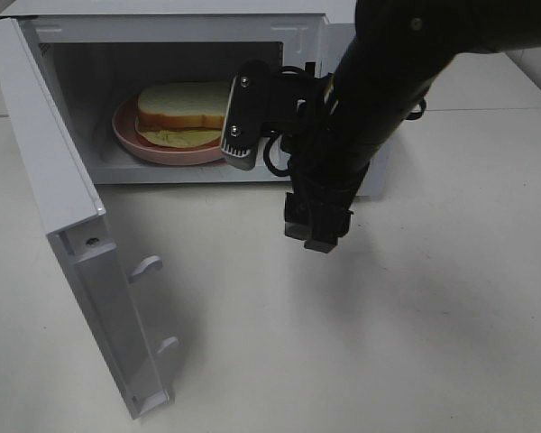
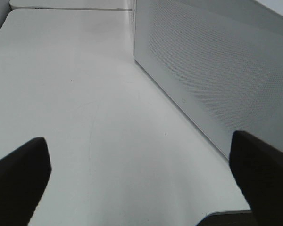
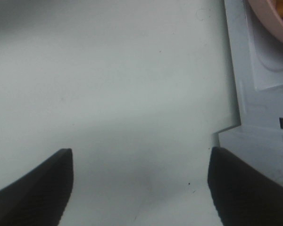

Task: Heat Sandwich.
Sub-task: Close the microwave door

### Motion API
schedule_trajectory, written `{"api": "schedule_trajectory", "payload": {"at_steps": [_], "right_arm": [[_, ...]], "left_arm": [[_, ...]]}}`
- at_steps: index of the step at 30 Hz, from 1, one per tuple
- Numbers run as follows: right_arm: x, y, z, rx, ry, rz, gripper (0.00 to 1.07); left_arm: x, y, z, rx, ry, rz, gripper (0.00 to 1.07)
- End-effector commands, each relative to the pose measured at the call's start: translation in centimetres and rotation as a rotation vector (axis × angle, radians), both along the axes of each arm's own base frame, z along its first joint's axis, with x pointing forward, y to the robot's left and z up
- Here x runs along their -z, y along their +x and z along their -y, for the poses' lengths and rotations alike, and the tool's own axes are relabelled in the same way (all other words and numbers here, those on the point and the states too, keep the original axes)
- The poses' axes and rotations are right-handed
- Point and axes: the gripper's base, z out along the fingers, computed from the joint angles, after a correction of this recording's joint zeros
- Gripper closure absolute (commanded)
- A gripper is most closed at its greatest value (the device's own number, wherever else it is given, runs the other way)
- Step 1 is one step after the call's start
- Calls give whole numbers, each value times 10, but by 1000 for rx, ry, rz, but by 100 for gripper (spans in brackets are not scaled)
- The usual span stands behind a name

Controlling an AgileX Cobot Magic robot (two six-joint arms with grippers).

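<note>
The sandwich [image 1: 182, 112], white bread with brown crust and pale yellow filling, lies on a round pink plate [image 1: 131, 137] inside the open white microwave [image 1: 162, 27]. My right gripper [image 1: 317, 234] hangs open and empty over the table just in front of the microwave's right front corner, fingers pointing down. In the right wrist view it [image 3: 139, 188] shows its two dark fingers wide apart over bare table, with the plate's rim [image 3: 273, 19] at the edge. My left gripper [image 2: 139, 183] is open and empty beside the microwave's open door; it is out of the high view.
The microwave door [image 1: 81, 244] stands swung open to the left, reaching towards the table's front. The white table [image 1: 388, 343] spreads in front and to the right. My right arm [image 1: 388, 81] covers the microwave's right front part.
</note>
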Motion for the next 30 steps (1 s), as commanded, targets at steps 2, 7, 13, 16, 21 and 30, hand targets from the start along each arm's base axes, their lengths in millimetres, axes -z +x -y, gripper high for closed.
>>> {"api": "schedule_trajectory", "payload": {"at_steps": [2,7,13,16,21,30], "right_arm": [[-7,-17,13,43,24,1,31],[-14,-37,30,109,60,-6,31],[-22,-60,49,174,102,-5,31],[-27,-71,58,216,130,-8,31],[-37,-89,74,325,186,-23,31],[-62,-121,103,554,269,-66,31]], "left_arm": [[1,-2,0,-3,-8,19,9],[1,-2,0,-3,-8,19,9],[1,-2,0,-3,-8,19,9],[1,-2,0,-3,-8,19,9],[1,-2,0,-3,-8,19,9],[1,-2,0,-3,-8,19,9]]}}
